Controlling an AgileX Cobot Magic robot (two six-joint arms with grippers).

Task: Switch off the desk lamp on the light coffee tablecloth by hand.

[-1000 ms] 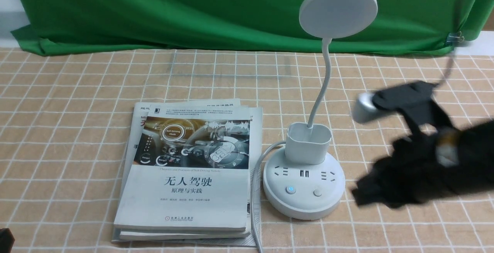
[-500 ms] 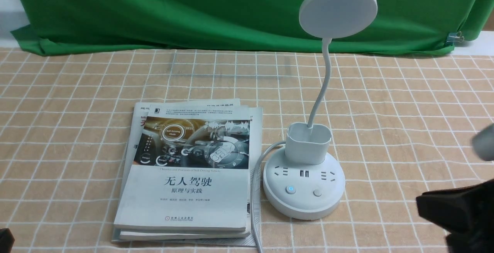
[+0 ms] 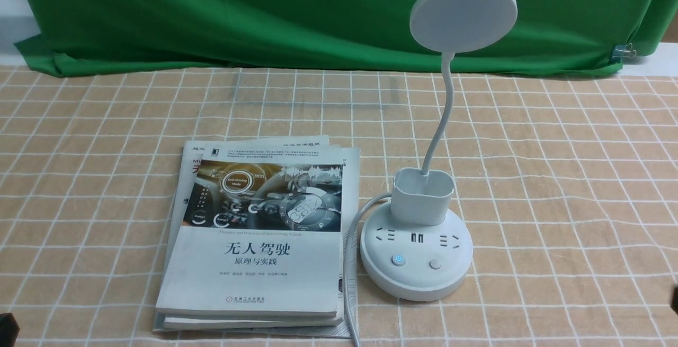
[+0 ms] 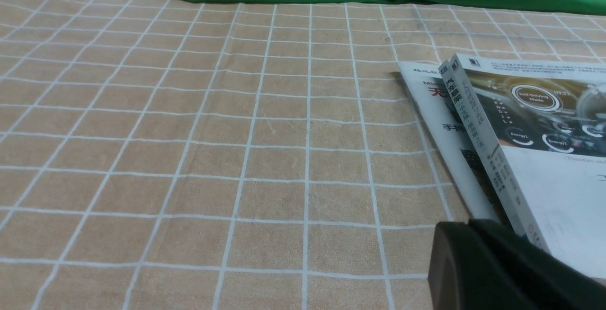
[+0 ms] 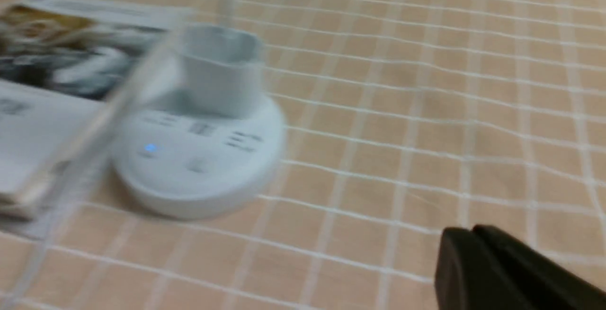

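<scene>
Desk lamp [image 3: 417, 265], white, one. Stands upright on the light coffee tablecloth [image 3: 556, 177], right of the worktop's middle, its round base flat so that a press should not tip it. The disc head [image 3: 463, 16] is raised on a bendy neck [image 3: 442, 124], presumably to throw light down and leave the buttons open to reach. The head looks unlit; the switching-off is probably done.

Buttons, two, on the near side of the base, easy to reach from the robot. One [image 3: 398, 260] shows a blue light, perhaps mere socket power; the other [image 3: 435, 264] is plain.

Pen cup [image 3: 422, 196], rising from the back of the base, nothing seen in it but the foot of the neck.

Cable [image 3: 347, 262], grey-white, running from behind the cup between base and books, then toward the near edge, clear of the buttons.

Books [image 3: 249, 273], stacked flat just left of the lamp, apparently as bystanders.

Right hand [image 5: 472, 229], clenched, empty, well apart from the lamp; closed fingers would suit pressing.

Left hand [image 4: 468, 225], clenched, empty, near the books' outer side, likely parked as unneeded.

Green cloth [image 3: 318, 13], hung behind, likely a plain backdrop; a clip [image 3: 623, 51] grips its right end, presumably against slipping.
</scene>
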